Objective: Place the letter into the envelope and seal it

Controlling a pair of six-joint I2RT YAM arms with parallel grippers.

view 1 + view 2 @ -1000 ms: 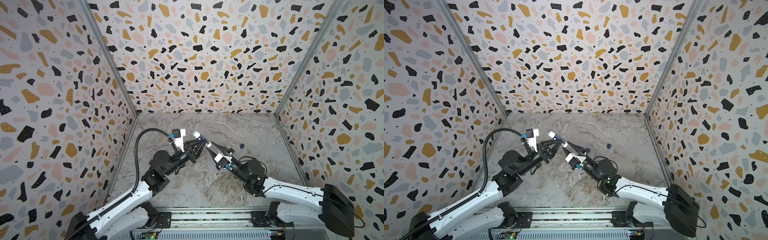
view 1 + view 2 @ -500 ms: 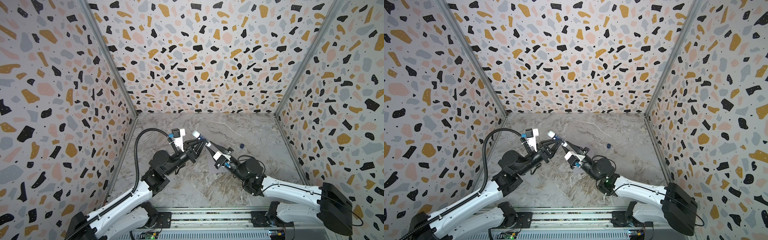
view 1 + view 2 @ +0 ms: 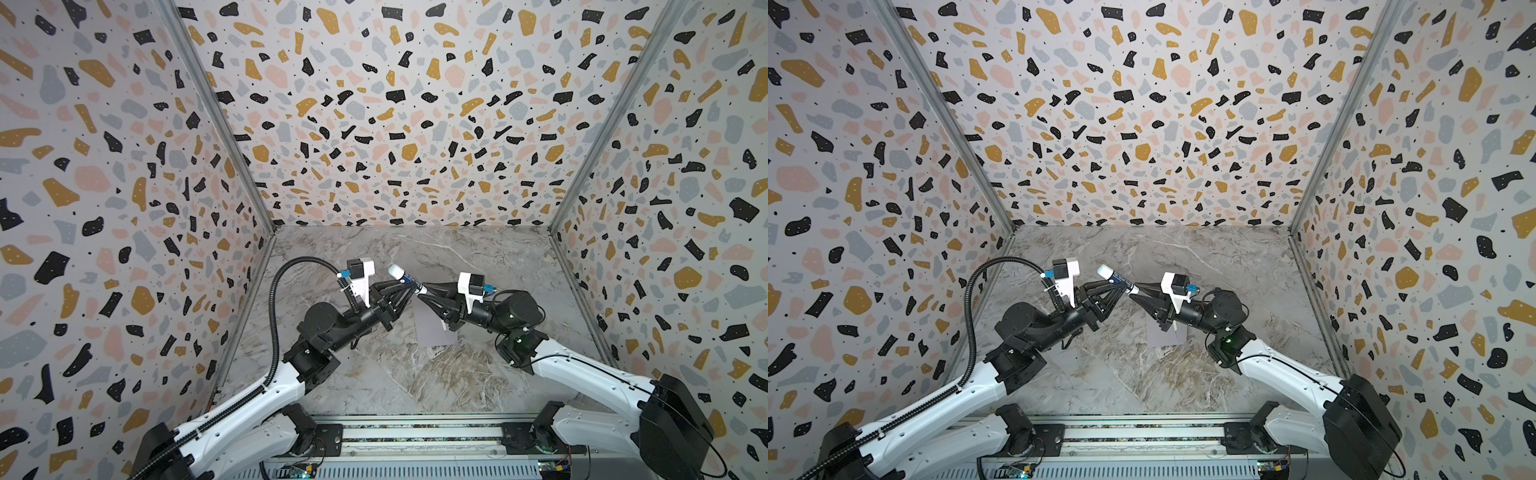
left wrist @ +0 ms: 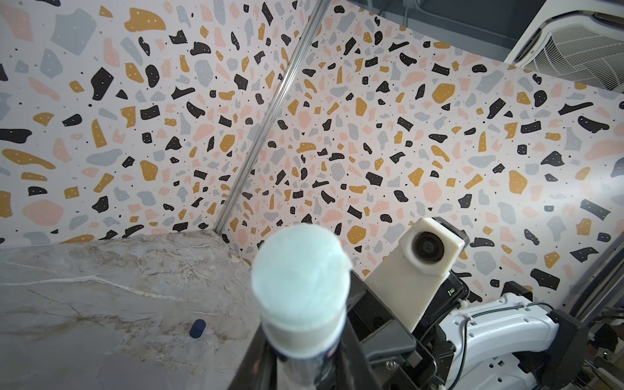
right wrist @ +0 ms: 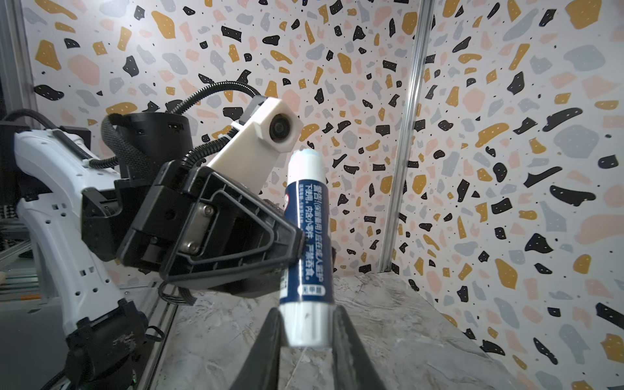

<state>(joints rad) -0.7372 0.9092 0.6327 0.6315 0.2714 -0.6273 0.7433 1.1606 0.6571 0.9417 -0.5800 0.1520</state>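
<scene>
The pale grey-lavender envelope (image 3: 432, 328) (image 3: 1165, 334) lies flat on the marble floor, partly under the right arm. The letter is out of view. Above the envelope both grippers hold one glue stick (image 3: 409, 280) (image 3: 1119, 279) (image 5: 305, 236), its uncapped pale tip (image 4: 300, 270) pointing up and away. My left gripper (image 3: 409, 287) (image 3: 1121, 286) (image 4: 304, 358) is shut on the blue body. My right gripper (image 3: 422, 289) (image 3: 1136, 291) (image 5: 307, 327) is shut on the white base end.
A small dark blue cap (image 4: 197, 328) lies on the marble floor (image 3: 415, 374) beyond the grippers. Terrazzo-patterned walls close in the left, back and right sides. The arm bases sit on a rail (image 3: 415, 432) at the front edge.
The right wrist has rolled, swinging its camera from the near side to the top. Its jaws have narrowed onto the glue stick's base. The left arm has stayed still.
</scene>
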